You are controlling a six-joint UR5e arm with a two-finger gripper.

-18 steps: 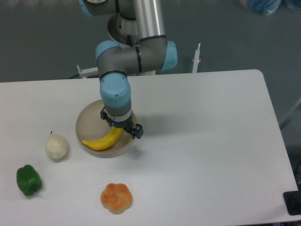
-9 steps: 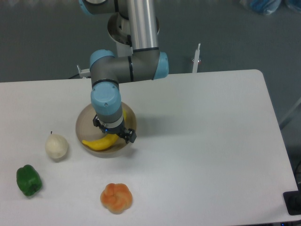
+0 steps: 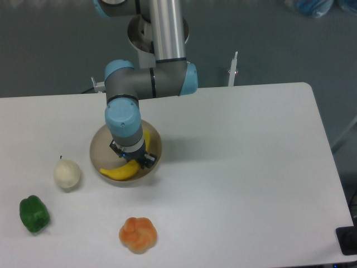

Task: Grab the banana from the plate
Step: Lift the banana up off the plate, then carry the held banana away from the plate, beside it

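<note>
The yellow banana (image 3: 120, 172) lies in the round beige plate (image 3: 99, 149) at the left middle of the table. My gripper (image 3: 131, 160) hangs straight down over the banana's middle, and the wrist hides the middle of the fruit. Only the lower left end and a sliver near the upper right show. The fingers sit right at the banana, and they are closing on it.
A pale round fruit (image 3: 67, 173) sits left of the plate. A green pepper (image 3: 34, 214) lies at the front left. An orange bun-like item (image 3: 138, 234) rests at the front, below the plate.
The gripper has shifted left and down onto the banana's middle, covering more of it. The banana and the plate have not moved.
</note>
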